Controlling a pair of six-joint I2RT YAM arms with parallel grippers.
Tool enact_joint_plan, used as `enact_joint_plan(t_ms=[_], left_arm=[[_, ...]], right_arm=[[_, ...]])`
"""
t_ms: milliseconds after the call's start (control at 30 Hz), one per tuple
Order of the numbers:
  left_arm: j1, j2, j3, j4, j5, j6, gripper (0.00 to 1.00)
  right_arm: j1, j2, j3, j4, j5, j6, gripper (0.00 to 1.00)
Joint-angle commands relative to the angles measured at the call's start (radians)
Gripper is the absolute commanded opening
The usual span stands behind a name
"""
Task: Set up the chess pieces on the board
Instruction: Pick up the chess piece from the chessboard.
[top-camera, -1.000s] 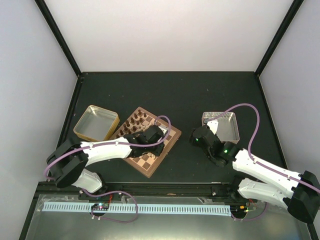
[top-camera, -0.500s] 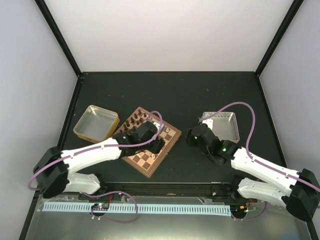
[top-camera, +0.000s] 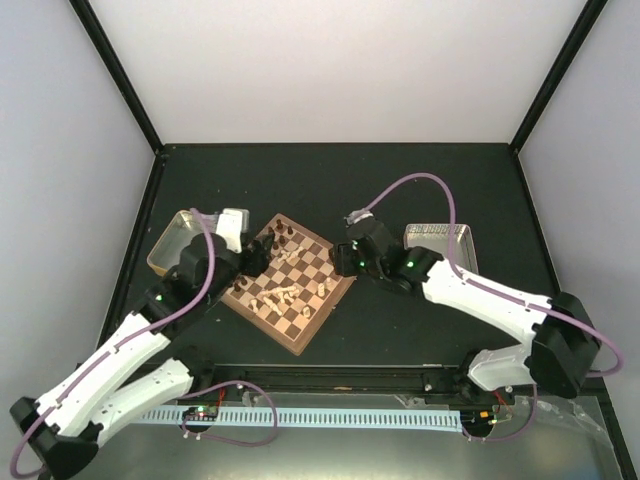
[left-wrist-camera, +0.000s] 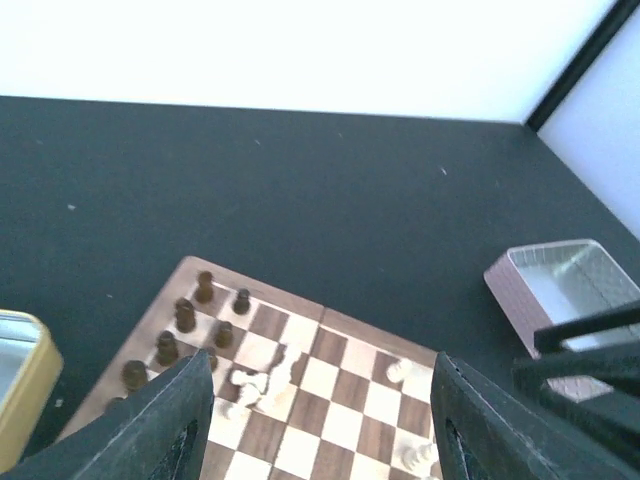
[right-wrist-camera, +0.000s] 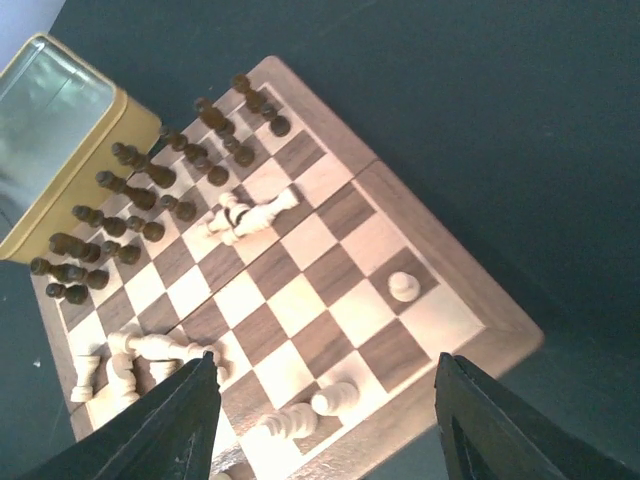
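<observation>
Right wrist view: board (right-wrist-camera: 300, 300) mid-frame; dark chess pieces (right-wrist-camera: 217, 174) standing upper left, pale chess pieces (right-wrist-camera: 250, 215) toppled. Right fingers (right-wrist-camera: 170, 430) and left fingers (left-wrist-camera: 190, 420) spread, empty.

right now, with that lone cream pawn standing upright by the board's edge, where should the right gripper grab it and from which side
Take the cream pawn by its round head, coming straight down from above. It stands upright on the board with bare squares around it, so the open right gripper can likely drop a finger on each side without knocking anything.
</observation>
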Motion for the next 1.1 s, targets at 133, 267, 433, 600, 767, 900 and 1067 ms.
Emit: enact_joint_plan(t_ms=[133, 267, 433, 600, 767, 900, 1067], left_arm=[[0.085, -0.092, -0.006, -0.089, -0.045, -0.003, 0.61], [0.108, -0.11, -0.006, -0.121, -0.045, -0.02, 0.61], [0.144, -0.124, -0.017, -0.157, -0.035, -0.038, 0.61], [0.178, -0.12, -0.048, -0.162, 0.011, -0.071, 0.61], [0.201, -0.118, -0.07, -0.155, 0.056, -0.095, 0.6], [0.215, -0.114, -0.084, -0.146, 0.088, -0.102, 0.6], [0.224, -0.114, -0.099, -0.14, 0.099, -0.103, 0.6]], right_arm=[[0.06, 0.185, 0.167, -0.094, -0.052, -0.1, 0.55], [0.062, 0.298, 0.272, -0.167, -0.047, -0.136, 0.55], [0.06, 0.476, 0.464, -0.286, -0.023, -0.183, 0.55], [0.055, 0.637, 0.639, -0.341, -0.016, -0.16, 0.55], [0.042, 0.757, 0.773, -0.364, 0.023, -0.061, 0.51], [0.041, 0.798, 0.806, -0.357, 0.062, 0.001, 0.45], [0.04, 0.846, 0.838, -0.373, 0.092, 0.028, 0.41]])
